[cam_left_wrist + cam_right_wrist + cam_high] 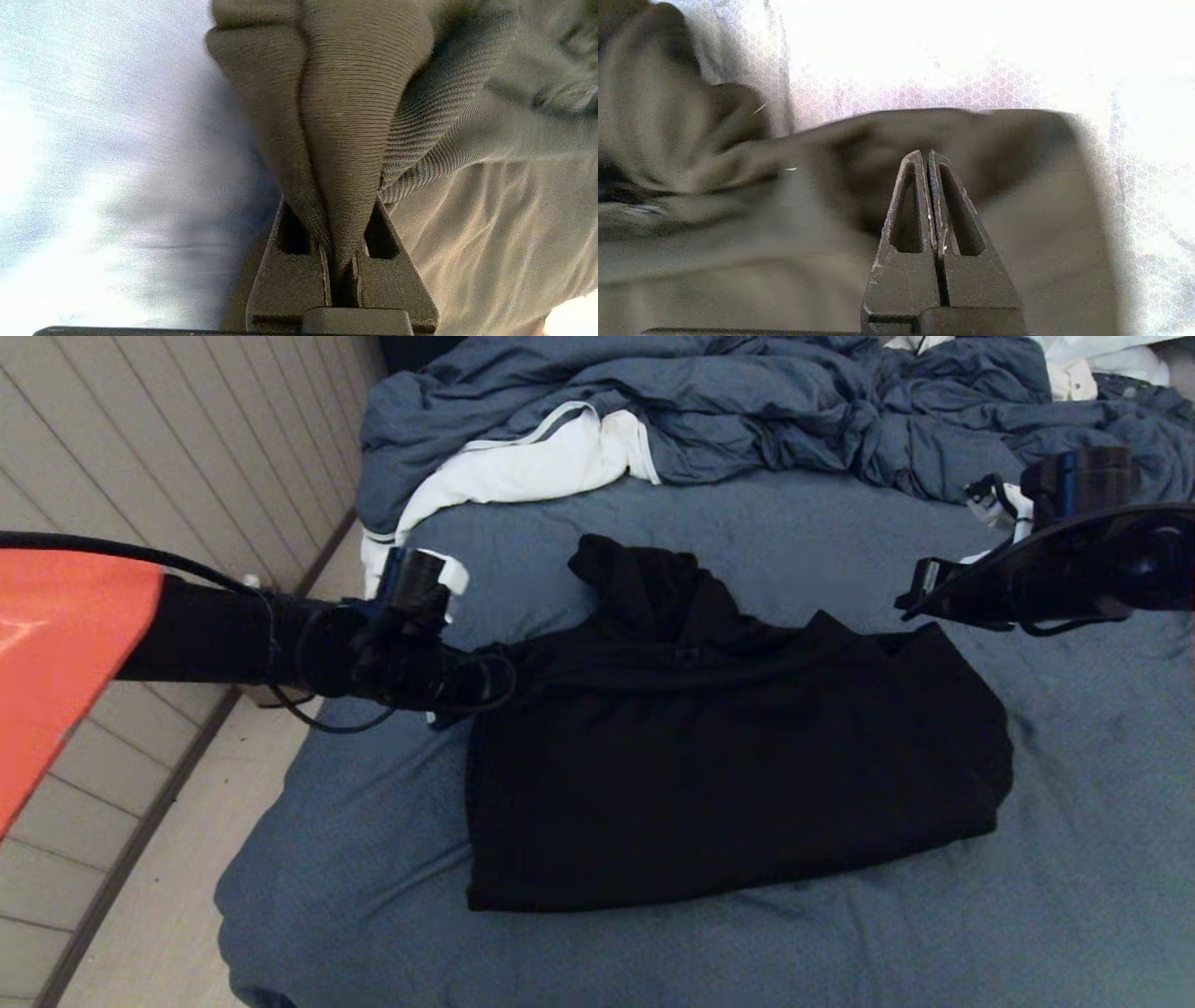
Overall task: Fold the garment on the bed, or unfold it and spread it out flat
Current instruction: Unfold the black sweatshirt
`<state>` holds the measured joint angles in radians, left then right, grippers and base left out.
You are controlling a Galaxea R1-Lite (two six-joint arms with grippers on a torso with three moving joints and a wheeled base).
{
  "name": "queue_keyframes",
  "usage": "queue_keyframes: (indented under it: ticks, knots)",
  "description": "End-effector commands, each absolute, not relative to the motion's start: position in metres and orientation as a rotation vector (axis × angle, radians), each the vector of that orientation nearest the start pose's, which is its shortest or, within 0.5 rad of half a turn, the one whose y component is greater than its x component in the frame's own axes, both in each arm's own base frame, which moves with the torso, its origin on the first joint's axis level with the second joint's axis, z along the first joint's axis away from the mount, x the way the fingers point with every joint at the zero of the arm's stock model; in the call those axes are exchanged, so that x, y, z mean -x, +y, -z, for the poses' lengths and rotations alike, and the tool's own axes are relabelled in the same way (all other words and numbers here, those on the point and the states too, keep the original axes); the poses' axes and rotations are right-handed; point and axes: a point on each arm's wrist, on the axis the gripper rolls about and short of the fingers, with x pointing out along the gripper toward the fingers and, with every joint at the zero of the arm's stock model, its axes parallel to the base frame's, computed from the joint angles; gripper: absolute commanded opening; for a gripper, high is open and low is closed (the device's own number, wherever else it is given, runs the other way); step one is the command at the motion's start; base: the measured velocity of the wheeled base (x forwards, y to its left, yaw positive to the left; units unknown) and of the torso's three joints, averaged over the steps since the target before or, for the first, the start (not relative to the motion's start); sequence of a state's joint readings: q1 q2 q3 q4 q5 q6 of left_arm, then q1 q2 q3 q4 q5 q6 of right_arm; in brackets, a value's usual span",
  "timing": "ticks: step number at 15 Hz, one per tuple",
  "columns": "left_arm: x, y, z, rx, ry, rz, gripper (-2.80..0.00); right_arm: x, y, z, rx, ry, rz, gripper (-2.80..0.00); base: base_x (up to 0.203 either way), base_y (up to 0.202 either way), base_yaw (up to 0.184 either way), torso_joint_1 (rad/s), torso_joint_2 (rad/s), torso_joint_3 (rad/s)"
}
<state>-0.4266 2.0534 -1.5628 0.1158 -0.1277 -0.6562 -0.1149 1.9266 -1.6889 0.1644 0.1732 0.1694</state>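
I have the left gripper (467, 686) clamped on a ribbed edge of the garment (728, 747), at its 9 o'clock side, mid bed (355, 859). Right gripper (930, 158) closed, empty, at 2 o'clock. Next: prob. drag that edge left, then let go.

We saw a black garment (728, 747), slate-blue bed (373, 859), blue-grey duvet (747, 411), white cloth (532, 467) with grey stripe.

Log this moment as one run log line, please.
left end effector: shut on ribbed edge of hoodie | right end effector: shut, empty, above hoodie | bed: hoodie partly folded
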Motion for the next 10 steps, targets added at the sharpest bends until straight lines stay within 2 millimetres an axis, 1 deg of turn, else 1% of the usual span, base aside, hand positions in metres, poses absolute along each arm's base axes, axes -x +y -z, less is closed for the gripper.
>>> queue_keyframes:
  ticks: [1, 3, 6, 8, 10]
  knots:
    - [-0.372, -0.151, -0.207, 0.531, 0.713, 0.290, -2.80, -0.384, -0.040, -0.273, -0.226, 0.404, -0.025, -2.80, 0.000, 0.000, 0.000, 0.000, 0.00, 0.000]
    - [-0.371, -0.134, -0.204, 0.509, 0.715, 0.258, -2.80, -0.384, -0.040, -0.273, -0.226, 0.404, -0.025, -2.80, 0.000, 0.000, 0.000, 0.000, 0.00, 0.000]
    - [-0.373, -0.113, -0.192, 0.498, 0.740, 0.205, -2.80, -0.384, -0.040, -0.274, -0.226, 0.401, -0.025, -2.80, 0.000, 0.000, 0.000, 0.000, 0.00, 0.000]
    - [-0.374, -0.104, -0.187, 0.507, 0.751, 0.184, -2.80, -0.384, -0.040, -0.274, -0.226, 0.402, -0.025, -2.80, 0.000, 0.000, 0.000, 0.000, 0.00, 0.000]
    - [-0.373, -0.102, -0.187, 0.516, 0.761, 0.196, -2.80, -0.384, -0.040, -0.274, -0.226, 0.402, -0.025, -2.80, 0.000, 0.000, 0.000, 0.000, 0.00, 0.000]
